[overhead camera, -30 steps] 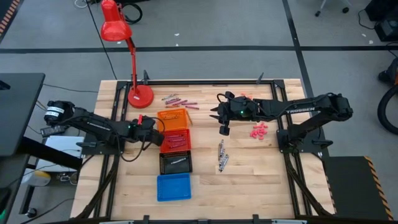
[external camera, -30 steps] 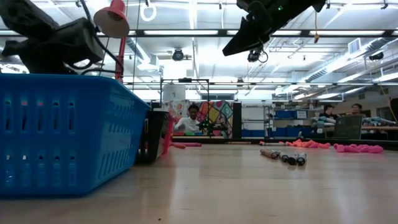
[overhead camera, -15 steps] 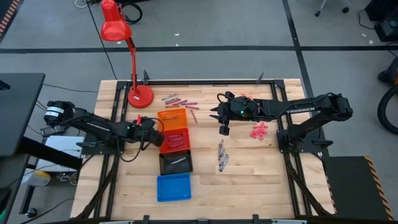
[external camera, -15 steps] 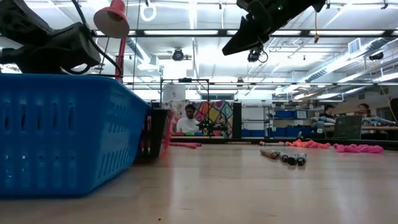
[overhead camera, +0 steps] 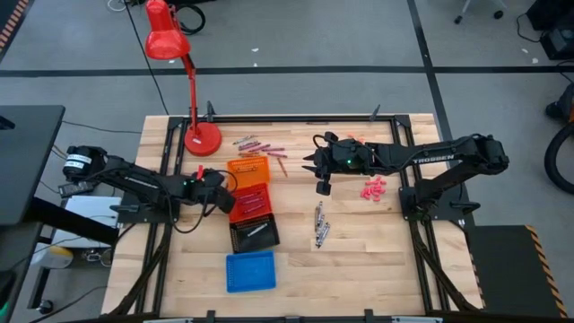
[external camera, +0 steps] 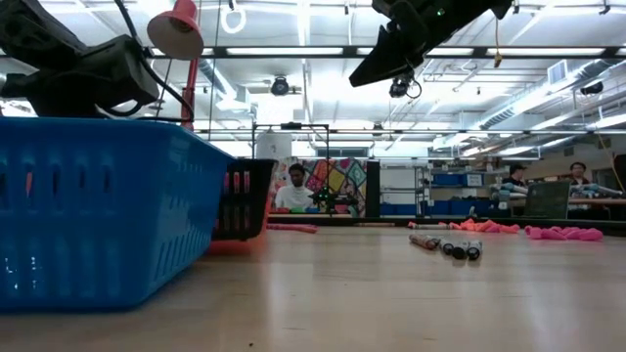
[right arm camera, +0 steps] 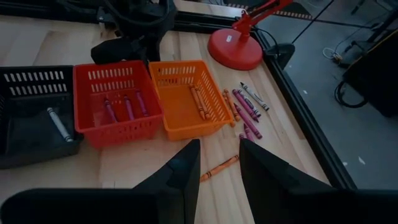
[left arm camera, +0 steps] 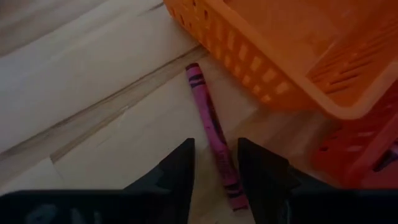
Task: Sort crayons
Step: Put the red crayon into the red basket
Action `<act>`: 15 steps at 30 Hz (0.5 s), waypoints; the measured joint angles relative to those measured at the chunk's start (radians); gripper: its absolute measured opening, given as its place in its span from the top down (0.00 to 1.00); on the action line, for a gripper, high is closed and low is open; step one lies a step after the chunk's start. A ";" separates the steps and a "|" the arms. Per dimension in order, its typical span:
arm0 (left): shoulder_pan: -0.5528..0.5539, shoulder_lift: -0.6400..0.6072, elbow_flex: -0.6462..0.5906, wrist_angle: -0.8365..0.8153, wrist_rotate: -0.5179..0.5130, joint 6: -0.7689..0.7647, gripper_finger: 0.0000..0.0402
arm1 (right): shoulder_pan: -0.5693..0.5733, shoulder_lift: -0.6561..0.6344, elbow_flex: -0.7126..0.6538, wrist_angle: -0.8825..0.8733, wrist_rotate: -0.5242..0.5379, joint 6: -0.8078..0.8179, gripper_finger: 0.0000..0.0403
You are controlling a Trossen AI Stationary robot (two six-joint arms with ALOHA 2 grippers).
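1. One short magenta wax crayon (left arm camera: 214,134) lies flat on the pale wooden table (left arm camera: 93,112), directly ahead of the left gripper (left arm camera: 216,163); its near end runs into the gap between the two dark fingers.
2. Left gripper's fingers stand apart astride that crayon, nothing clamped yet. Judgement: the pick is in hand.
3. Just beyond the crayon's far tip is the shallow orange slotted plastic tray (left arm camera: 280,56); off to one side of the fingers, the red slotted plastic tray (left arm camera: 367,149), whose wall sits close to the crayon.
4. To do it well: centre the crayon between the fingers, line the pads square across its length, go down until the tips almost meet the wood, then close. It is thin and round, so an off-centre close will likely roll it out.
5. Watch clearance to the red tray's wall; a nudge shifts the tray.
6. Red tray already holds several magenta crayons (right arm camera: 124,109), so that looks like the drop target.
7. Right gripper (right arm camera: 219,163) hangs high over the table, fingers parted and empty. Ahead of it lie a stray orange crayon (right arm camera: 219,168) and a loose cluster of magenta and grey crayons (right arm camera: 245,106) near the red desk lamp's round base (right arm camera: 233,53).
8. Black slotted tray (right arm camera: 25,118) holds one grey crayon (right arm camera: 59,124).
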 joint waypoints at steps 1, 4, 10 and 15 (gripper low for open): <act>0.000 0.000 0.000 0.001 0.002 0.000 0.70 | 0.000 0.000 0.000 0.000 0.000 0.000 0.71; 0.000 0.000 0.000 0.005 0.006 0.000 0.77 | 0.000 0.000 0.000 0.000 0.000 -0.001 0.71; -0.001 0.000 0.001 0.008 0.011 0.000 0.90 | 0.000 0.000 0.000 0.000 0.000 -0.002 0.71; -0.001 0.000 0.001 0.008 0.011 0.000 0.94 | 0.000 0.000 0.000 0.000 0.000 -0.002 0.71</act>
